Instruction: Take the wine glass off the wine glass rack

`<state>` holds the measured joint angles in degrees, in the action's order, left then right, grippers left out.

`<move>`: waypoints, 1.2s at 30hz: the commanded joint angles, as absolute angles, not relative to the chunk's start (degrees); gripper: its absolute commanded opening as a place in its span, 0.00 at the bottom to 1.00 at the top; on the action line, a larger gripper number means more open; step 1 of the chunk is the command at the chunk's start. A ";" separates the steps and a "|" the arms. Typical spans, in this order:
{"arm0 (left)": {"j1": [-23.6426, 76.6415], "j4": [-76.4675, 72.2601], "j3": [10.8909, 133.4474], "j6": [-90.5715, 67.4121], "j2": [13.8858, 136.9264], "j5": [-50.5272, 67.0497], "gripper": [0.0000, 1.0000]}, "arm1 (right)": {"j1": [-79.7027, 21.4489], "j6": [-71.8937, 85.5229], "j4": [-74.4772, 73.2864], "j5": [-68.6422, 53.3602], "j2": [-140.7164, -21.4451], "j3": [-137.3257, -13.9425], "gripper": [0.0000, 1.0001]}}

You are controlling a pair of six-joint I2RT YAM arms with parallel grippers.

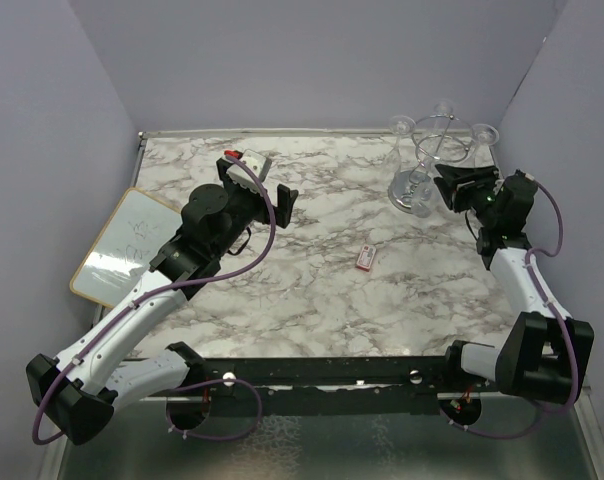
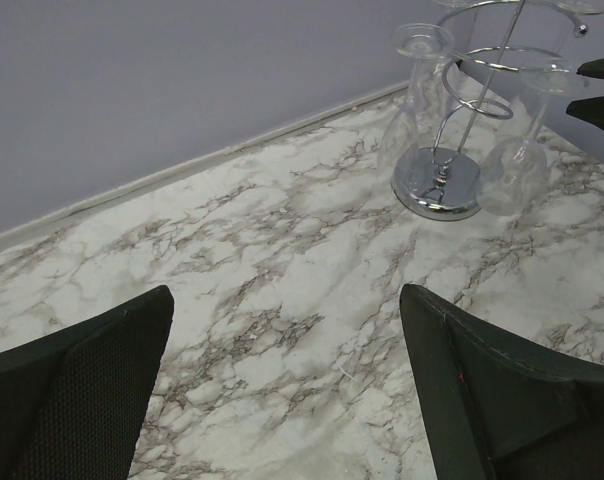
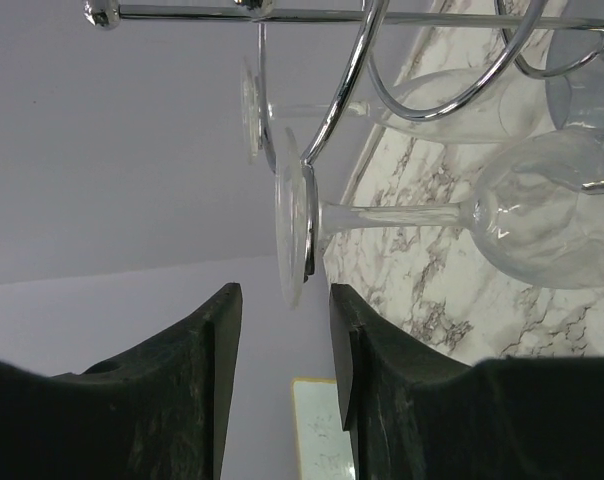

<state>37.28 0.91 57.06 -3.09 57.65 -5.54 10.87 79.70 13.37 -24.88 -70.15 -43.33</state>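
Observation:
The wine glass rack [image 1: 414,196] stands at the table's far right, a silver wire stand on a round shiny base, with four clear glasses hanging upside down. In the right wrist view the nearest wine glass [image 3: 542,215] hangs by its foot [image 3: 292,225] in the rack's wire [image 3: 342,90]. My right gripper [image 3: 282,305] is open, its jaws fairly close together. The rim of the glass's foot reaches just between the fingertips without touching them. My left gripper [image 2: 287,295] stands wide open over bare marble, well short of the rack [image 2: 440,182].
A small whiteboard [image 1: 122,245] lies at the table's left edge. A small pink packet [image 1: 365,258] lies on the marble in front of the rack. Purple walls close in right behind and to the right of the rack.

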 commanded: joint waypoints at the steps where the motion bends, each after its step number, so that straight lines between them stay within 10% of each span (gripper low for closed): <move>1: 37.71 -0.41 56.78 -2.73 56.42 -4.97 0.98 | 10.46 80.92 15.39 -21.52 -70.32 -42.95 0.40; 36: 37.71 -0.42 56.72 -2.69 56.53 -5.10 0.97 | 9.85 84.50 16.85 -18.72 -71.02 -41.97 0.22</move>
<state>37.28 0.91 57.06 -3.07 57.65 -5.54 10.41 83.79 14.98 -20.36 -70.76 -42.35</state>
